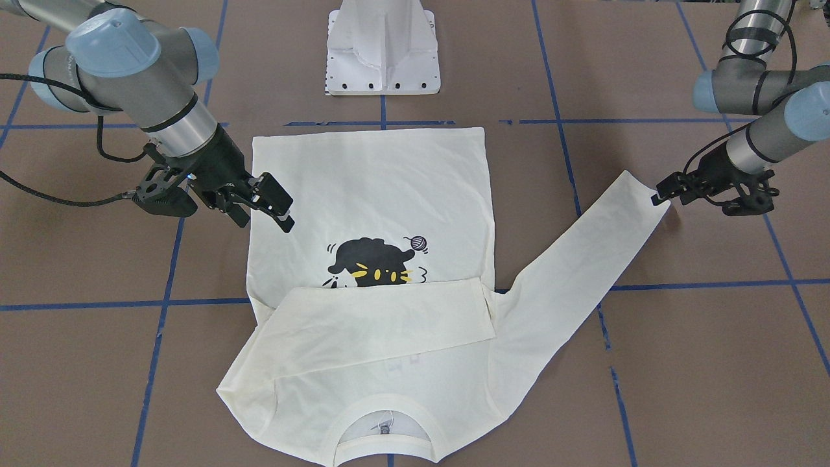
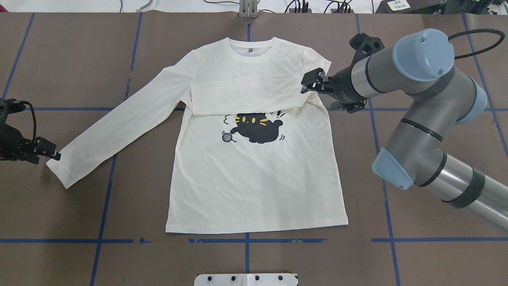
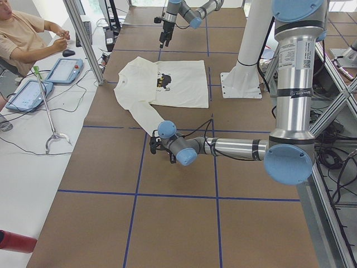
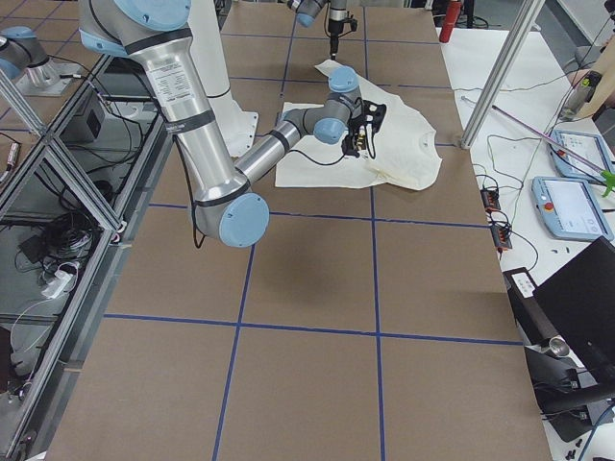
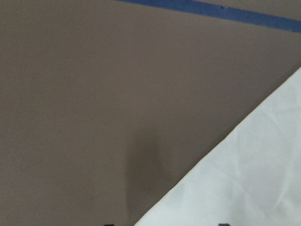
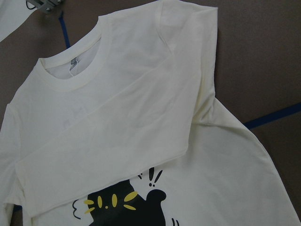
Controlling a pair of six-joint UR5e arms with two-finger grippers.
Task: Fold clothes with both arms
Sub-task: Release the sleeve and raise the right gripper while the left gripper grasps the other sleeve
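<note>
One sleeve of the cream long-sleeved T-shirt (image 1: 369,188) lies folded across its chest, just beside the right black two-finger gripper (image 1: 282,211), jaws spread. Overhead, the other sleeve stretches limp to the left black two-finger gripper (image 2: 53,151), apparently spread at the cuff; that fold is left. Wrist views show soft, faintly creased knit.

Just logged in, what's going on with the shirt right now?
Two arms are folding a shirt that lies flat, print up, on the table. The folded sleeve lies across the chest. The right gripper hovers open by that shoulder, holding nothing. The straight sleeve stretches out sideways, with the left gripper at its cuff, apparently open, not yet lifting it.
</note>
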